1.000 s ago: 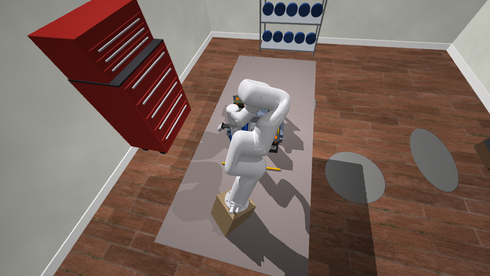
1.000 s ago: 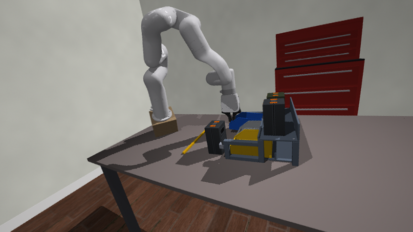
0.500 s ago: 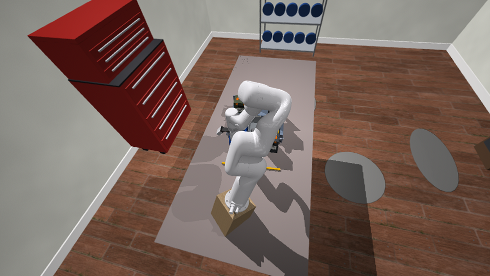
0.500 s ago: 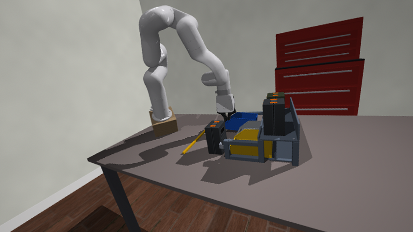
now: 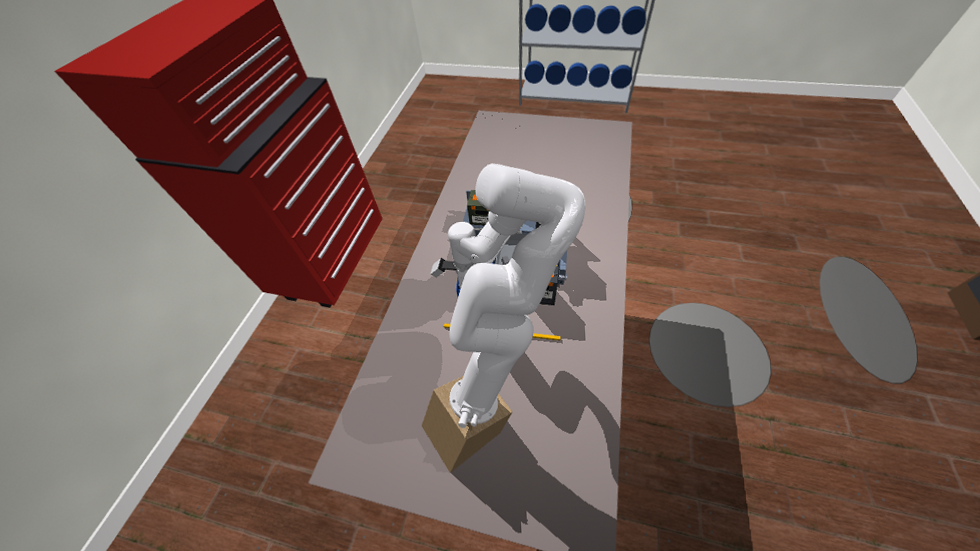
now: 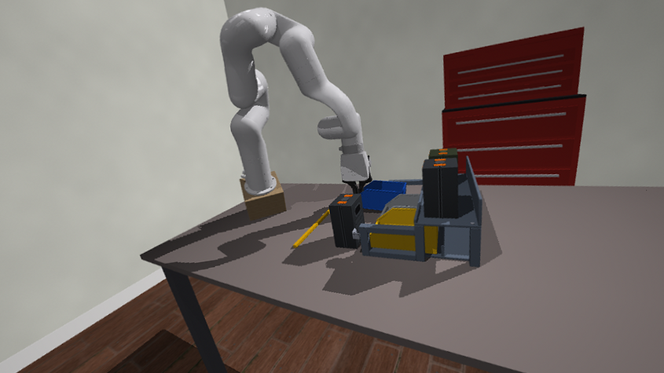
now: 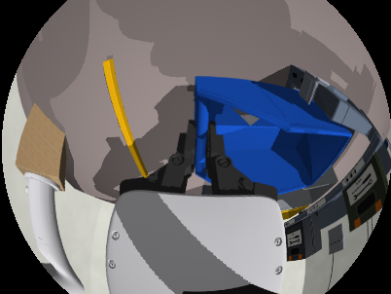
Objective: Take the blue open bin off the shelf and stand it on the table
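Note:
The blue open bin [image 7: 272,129] shows large in the wrist view, and my gripper [image 7: 201,131] is shut on its near wall. In the exterior view the blue bin [image 6: 382,193] hangs a little out from the grey shelf [image 6: 436,222], beside its far side, under my gripper [image 6: 357,186]. Whether its base touches the table I cannot tell. A grey part [image 7: 249,119] lies inside it. A yellow bin [image 6: 399,223] sits in the shelf's low front. The top view hides the bin behind my arm [image 5: 509,272].
Two black boxes [image 6: 440,185] stand on the shelf and one black box [image 6: 346,221] stands on the table by it. A yellow rod [image 6: 310,229] lies on the table toward my base block [image 6: 263,200]. A red tool chest [image 6: 514,111] stands behind the table.

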Controlling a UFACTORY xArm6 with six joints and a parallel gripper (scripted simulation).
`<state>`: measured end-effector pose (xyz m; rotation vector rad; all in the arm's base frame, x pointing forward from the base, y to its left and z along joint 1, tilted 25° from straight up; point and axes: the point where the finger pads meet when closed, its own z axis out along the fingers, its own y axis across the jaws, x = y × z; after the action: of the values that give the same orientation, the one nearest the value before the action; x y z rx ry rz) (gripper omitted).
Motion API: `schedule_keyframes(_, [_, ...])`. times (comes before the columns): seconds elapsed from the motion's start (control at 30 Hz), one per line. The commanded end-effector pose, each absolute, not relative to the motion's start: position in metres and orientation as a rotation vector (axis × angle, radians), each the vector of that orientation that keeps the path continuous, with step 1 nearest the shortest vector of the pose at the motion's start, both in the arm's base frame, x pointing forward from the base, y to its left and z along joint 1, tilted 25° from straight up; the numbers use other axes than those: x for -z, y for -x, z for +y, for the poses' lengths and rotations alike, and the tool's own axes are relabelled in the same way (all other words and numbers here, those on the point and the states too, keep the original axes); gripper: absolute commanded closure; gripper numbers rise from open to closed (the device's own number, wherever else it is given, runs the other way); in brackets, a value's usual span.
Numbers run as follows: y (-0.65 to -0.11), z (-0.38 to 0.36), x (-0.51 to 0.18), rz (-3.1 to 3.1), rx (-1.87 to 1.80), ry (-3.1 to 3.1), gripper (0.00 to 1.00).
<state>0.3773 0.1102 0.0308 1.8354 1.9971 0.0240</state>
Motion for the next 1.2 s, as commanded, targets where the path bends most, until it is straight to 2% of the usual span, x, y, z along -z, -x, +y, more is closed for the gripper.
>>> schedule_keyframes(0.0, [-0.374,0.11,-0.031,1.994,-0.032,-1.834,1.0])
schedule_keyframes(0.2, [-0.374,0.11,-0.031,1.994,-0.032,-1.834,1.0])
schedule_keyframes(0.37, [-0.332,0.105,-0.018,1.994,-0.031,-1.834,1.0])
schedule_keyframes(1.17, [-0.335,0.105,-0.019,1.994,-0.031,-1.834,1.0])
